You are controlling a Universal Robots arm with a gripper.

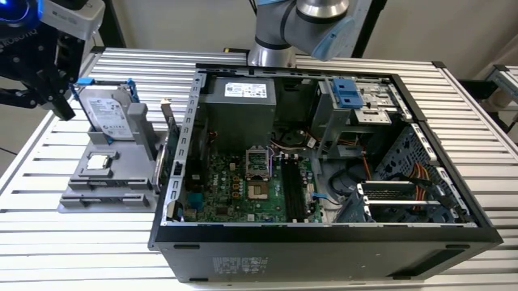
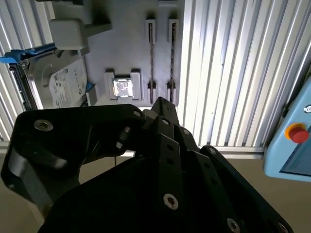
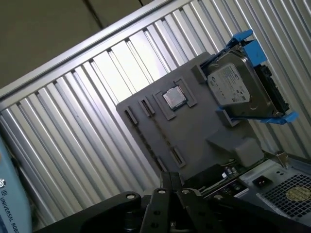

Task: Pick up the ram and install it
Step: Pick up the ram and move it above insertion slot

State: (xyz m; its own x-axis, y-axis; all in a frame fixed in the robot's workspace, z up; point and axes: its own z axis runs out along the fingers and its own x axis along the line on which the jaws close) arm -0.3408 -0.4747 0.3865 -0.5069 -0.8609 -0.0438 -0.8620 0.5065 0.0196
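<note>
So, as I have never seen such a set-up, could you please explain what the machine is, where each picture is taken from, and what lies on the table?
It is one robot arm with a black gripper. The exterior view comes from a camera off the arm; both wrist views come from cameras riding on it, looking past the gripper. On the slatted table stands an open computer case. Beside it, at the exterior view's left, lies a grey holder carrying a hard drive in a blue frame and a square chip. The gripper hangs near that holder; it holds nothing.
</note>
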